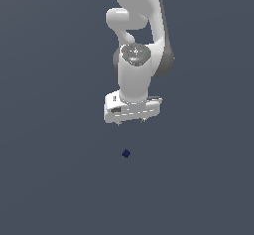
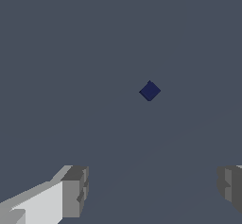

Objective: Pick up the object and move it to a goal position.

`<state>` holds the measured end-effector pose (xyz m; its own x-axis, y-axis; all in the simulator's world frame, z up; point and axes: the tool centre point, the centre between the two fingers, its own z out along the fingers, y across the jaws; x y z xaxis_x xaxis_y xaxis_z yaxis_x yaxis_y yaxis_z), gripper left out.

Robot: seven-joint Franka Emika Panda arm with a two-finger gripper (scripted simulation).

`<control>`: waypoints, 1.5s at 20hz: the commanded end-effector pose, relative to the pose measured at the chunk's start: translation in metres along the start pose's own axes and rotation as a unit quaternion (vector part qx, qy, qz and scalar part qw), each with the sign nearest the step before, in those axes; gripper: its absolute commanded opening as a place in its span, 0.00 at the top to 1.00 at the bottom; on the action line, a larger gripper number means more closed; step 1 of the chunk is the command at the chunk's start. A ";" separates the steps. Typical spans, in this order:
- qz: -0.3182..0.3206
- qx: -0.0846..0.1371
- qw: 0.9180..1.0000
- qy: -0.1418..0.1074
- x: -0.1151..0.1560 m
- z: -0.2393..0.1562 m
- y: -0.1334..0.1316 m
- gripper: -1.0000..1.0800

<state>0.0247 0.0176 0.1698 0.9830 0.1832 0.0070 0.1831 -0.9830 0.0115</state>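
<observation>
The object is a tiny dark navy-blue cube (image 1: 126, 153) lying on the grey floor, turned so a corner faces the camera. It also shows in the wrist view (image 2: 150, 90). My white gripper (image 1: 131, 121) hangs above the cube, apart from it, a little toward the exterior view's right. Its two short fingertips point down and stand wide apart. In the wrist view the grey fingertips (image 2: 75, 190) sit far apart with nothing between them. The gripper (image 2: 153, 192) is open and empty.
The white arm (image 1: 136, 35) rises behind the gripper toward the top of the exterior view. The flat grey floor (image 1: 49, 179) spreads all around the cube with no other object in sight.
</observation>
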 end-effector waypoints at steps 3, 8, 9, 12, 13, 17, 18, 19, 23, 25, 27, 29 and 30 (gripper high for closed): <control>-0.052 -0.001 0.999 -0.002 0.010 0.012 0.004 0.04; -0.120 -0.002 0.993 -0.003 0.023 0.028 0.008 0.04; -0.133 -0.002 0.991 -0.003 0.026 0.031 0.009 0.04; -0.173 -0.002 0.985 -0.004 0.033 0.042 0.012 0.04; -0.187 -0.002 0.982 -0.004 0.035 0.045 0.013 0.04; -0.239 0.000 0.971 -0.004 0.044 0.059 0.017 0.04; -0.252 0.000 0.968 -0.004 0.046 0.063 0.019 0.04; -0.264 0.001 0.964 -0.004 0.048 0.066 0.020 0.04; -0.312 0.002 0.950 -0.004 0.056 0.080 0.024 0.04; -0.332 0.003 0.943 -0.003 0.059 0.086 0.026 0.04; -0.349 0.004 0.937 -0.003 0.061 0.091 0.028 0.04; -0.364 0.005 0.931 -0.002 0.063 0.096 0.029 0.04; -0.370 0.005 0.929 -0.002 0.064 0.098 0.030 0.04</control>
<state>0.0923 -0.0002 0.0758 0.6075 0.7943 -0.0044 0.7943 -0.6075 0.0024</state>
